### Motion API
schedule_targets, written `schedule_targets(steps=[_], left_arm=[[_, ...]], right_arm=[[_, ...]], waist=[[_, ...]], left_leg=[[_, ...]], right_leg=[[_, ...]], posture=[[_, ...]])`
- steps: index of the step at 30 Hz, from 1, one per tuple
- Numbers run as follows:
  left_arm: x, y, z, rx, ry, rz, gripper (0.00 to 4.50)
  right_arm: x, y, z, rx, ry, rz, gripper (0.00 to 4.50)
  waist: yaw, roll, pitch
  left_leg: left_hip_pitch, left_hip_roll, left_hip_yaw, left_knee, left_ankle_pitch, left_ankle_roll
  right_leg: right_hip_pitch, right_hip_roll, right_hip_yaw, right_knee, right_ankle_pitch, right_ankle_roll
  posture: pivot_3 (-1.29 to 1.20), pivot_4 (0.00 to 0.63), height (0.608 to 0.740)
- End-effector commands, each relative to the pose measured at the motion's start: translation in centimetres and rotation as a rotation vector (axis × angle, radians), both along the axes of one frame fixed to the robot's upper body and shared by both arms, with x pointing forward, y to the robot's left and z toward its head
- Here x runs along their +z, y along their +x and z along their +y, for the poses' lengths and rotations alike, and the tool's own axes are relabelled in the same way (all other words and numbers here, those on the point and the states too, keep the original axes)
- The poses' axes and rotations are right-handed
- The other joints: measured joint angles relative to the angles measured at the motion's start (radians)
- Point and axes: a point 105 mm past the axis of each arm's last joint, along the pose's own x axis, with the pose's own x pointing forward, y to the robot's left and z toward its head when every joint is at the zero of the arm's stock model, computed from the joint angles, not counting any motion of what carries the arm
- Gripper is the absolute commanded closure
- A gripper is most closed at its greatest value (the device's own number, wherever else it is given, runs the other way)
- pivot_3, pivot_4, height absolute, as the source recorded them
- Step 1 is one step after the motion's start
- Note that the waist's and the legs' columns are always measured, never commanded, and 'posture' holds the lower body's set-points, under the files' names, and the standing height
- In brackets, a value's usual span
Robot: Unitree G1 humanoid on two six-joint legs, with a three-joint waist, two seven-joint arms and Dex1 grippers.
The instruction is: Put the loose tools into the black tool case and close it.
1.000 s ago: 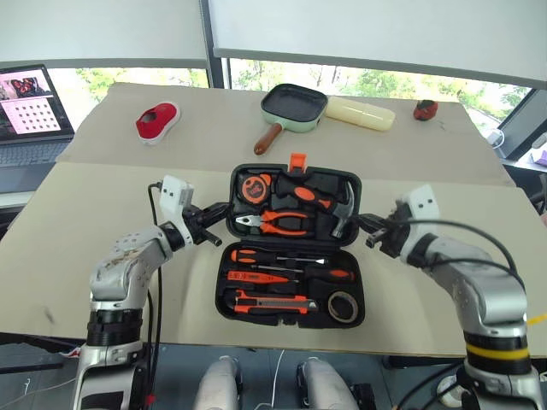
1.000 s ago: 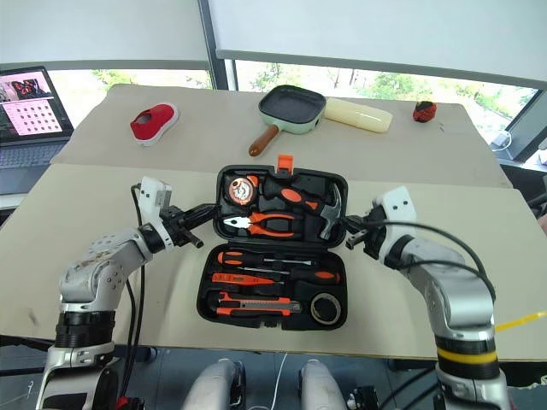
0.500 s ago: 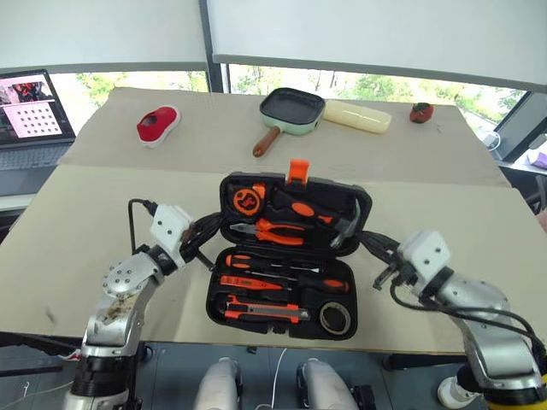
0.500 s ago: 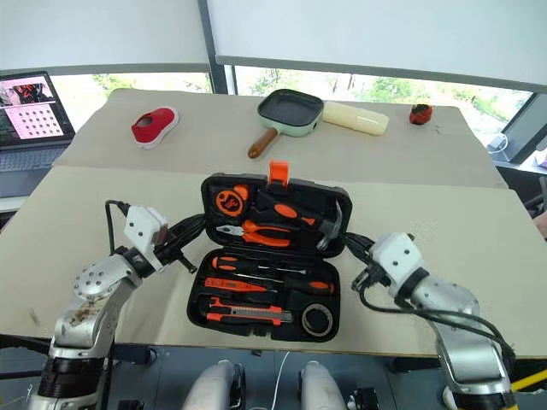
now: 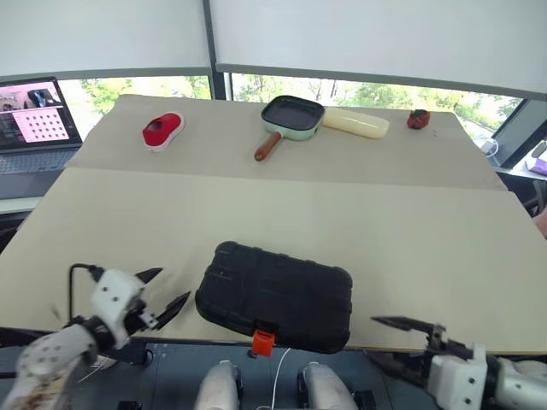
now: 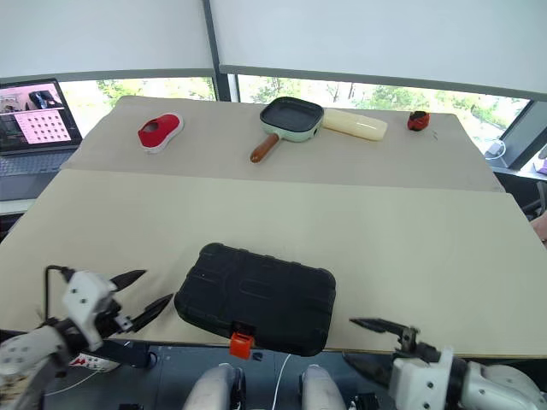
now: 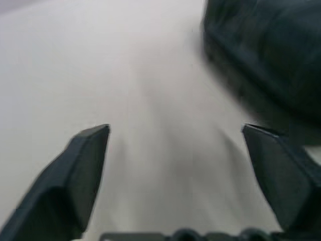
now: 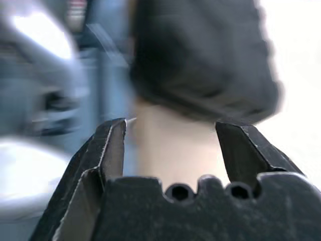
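One black tool case (image 5: 275, 296), lid down, lying at the near edge of the table (image 5: 410, 231) between two released claws.
Long axis is running left to right, slightly skewed; orange latch (image 5: 263, 342) is overhanging toward the robot. Left gripper (image 5: 162, 293) is hovering just beside the case's left end, fingers spread; right gripper (image 5: 402, 324), jaws parted and empty, is sitting about as close to the right end.
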Motion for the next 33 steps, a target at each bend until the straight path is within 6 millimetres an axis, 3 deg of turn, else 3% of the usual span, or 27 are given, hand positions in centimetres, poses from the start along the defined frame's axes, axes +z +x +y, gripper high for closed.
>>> schedule_targets(steps=[1, 4, 7, 8, 12, 13, 16, 18, 20, 24, 30, 33], left_arm=[[-0.5, -0.8, -0.8, -0.171, 0.024, 0.086, 0.00], [-1.7, -0.3, -1.1, -0.288, 0.096, 0.135, 0.00], [-1.0, 4.2, -0.4, -0.281, 0.149, 0.063, 0.80], [-0.4, 5.7, -0.2, -0.269, 0.152, 0.028, 1.12], [1.1, 9.6, -0.8, -0.274, 0.136, -0.050, 2.61], [1.5, 10.5, -1.2, -0.279, 0.130, -0.068, 3.09], [2.3, 13.5, -5.1, -0.365, 0.096, -0.116, 4.09], [2.5, 14.4, -7.1, -0.415, 0.094, -0.137, 4.09], [2.5, 14.8, -8.3, -0.454, 0.085, -0.143, 4.09], [1.6, 13.6, -12.4, -0.653, 0.076, -0.096, 4.09], [0.5, 11.1, -12.5, -0.795, 0.089, 0.021, 4.09], [1.0, 9.3, -12.9, -0.858, 0.050, 0.080, 4.09]], right_arm=[[0.4, -0.5, 1.0, 0.052, 0.036, 0.103, 2.20], [-0.4, -0.9, 1.8, 0.133, 0.007, 0.170, 3.19], [-1.1, -1.1, 2.9, 0.216, -0.004, 0.227, 4.29], [-1.2, -1.1, 3.2, 0.229, -0.002, 0.237, 4.48], [-1.4, -0.9, 3.8, 0.245, 0.004, 0.245, 4.50], [-1.4, -0.8, 3.9, 0.247, 0.005, 0.247, 4.50], [-1.6, -0.5, 4.4, 0.254, 0.020, 0.231, 4.50], [-1.6, -0.1, 4.7, 0.246, 0.031, 0.216, 4.50], [-1.6, 0.5, 4.9, 0.230, 0.037, 0.191, 4.50], [-0.7, 4.1, 4.9, 0.094, 0.097, 0.082, 4.50], [1.0, 8.5, 3.3, -0.155, 0.193, 0.008, 4.50], [1.8, 10.9, 1.8, -0.306, 0.231, -0.016, 4.50]], waist=[[-0.001, 0.000, 0.000], [0.000, -0.001, 0.000], [0.016, -0.001, 0.000], [0.021, -0.002, 0.001], [0.019, -0.004, 0.000], [0.018, -0.004, 0.000], [0.018, -0.005, 0.000], [0.020, -0.005, 0.000], [0.017, -0.005, 0.000], [0.007, -0.005, 0.000], [0.004, -0.005, 0.000], [0.005, -0.005, 0.000]], left_leg=[[0.000, 0.000, 0.000, 0.000, 0.000, 0.000], [0.000, 0.000, 0.001, 0.000, 0.000, 0.000], [-0.001, -0.001, 0.001, 0.000, 0.000, 0.000], [-0.001, -0.001, 0.001, 0.000, 0.000, 0.000], [-0.003, -0.002, 0.006, 0.000, 0.000, 0.001], [-0.005, -0.002, 0.007, 0.000, 0.004, 0.007], [-0.010, -0.002, 0.007, 0.000, 0.004, 0.009], [-0.011, -0.002, 0.006, 0.001, 0.004, 0.009], [-0.012, -0.003, 0.006, 0.001, 0.004, 0.009], [-0.013, -0.002, 0.005, 0.002, 0.004, 0.009], [-0.013, -0.002, 0.005, 0.002, 0.005, 0.008], [-0.013, -0.002, 0.005, 0.002, 0.005, 0.008]], right_leg=[[0.000, 0.000, 0.001, 0.000, -0.001, -0.002], [-0.001, -0.001, 0.002, -0.001, -0.001, -0.002], [-0.002, 0.000, 0.001, -0.001, 0.000, -0.003], [-0.001, 0.000, 0.001, -0.001, 0.000, -0.003], [-0.002, 0.002, -0.002, -0.001, 0.003, -0.006], [0.000, 0.001, -0.001, -0.001, 0.005, -0.006], [-0.002, 0.003, -0.001, -0.001, 0.011, 0.005], [-0.002, 0.005, -0.001, 0.000, 0.010, 0.006], [-0.002, 0.005, -0.001, 0.000, 0.010, 0.006], [-0.002, 0.006, -0.001, 0.000, 0.010, 0.006], [-0.002, 0.006, 0.000, 0.001, 0.011, 0.006], [-0.002, 0.006, 0.000, 0.001, 0.011, 0.006]], posture=[[0.00, 0.150, 0.740], [0.00, 0.150, 0.740], [0.00, 0.150, 0.740], [0.00, 0.150, 0.740], [0.00, 0.150, 0.740], [0.00, 0.150, 0.740], [0.00, 0.150, 0.740], [0.00, 0.150, 0.740], [0.00, 0.150, 0.740], [0.00, 0.150, 0.740], [0.00, 0.150, 0.740], [0.00, 0.150, 0.740]])
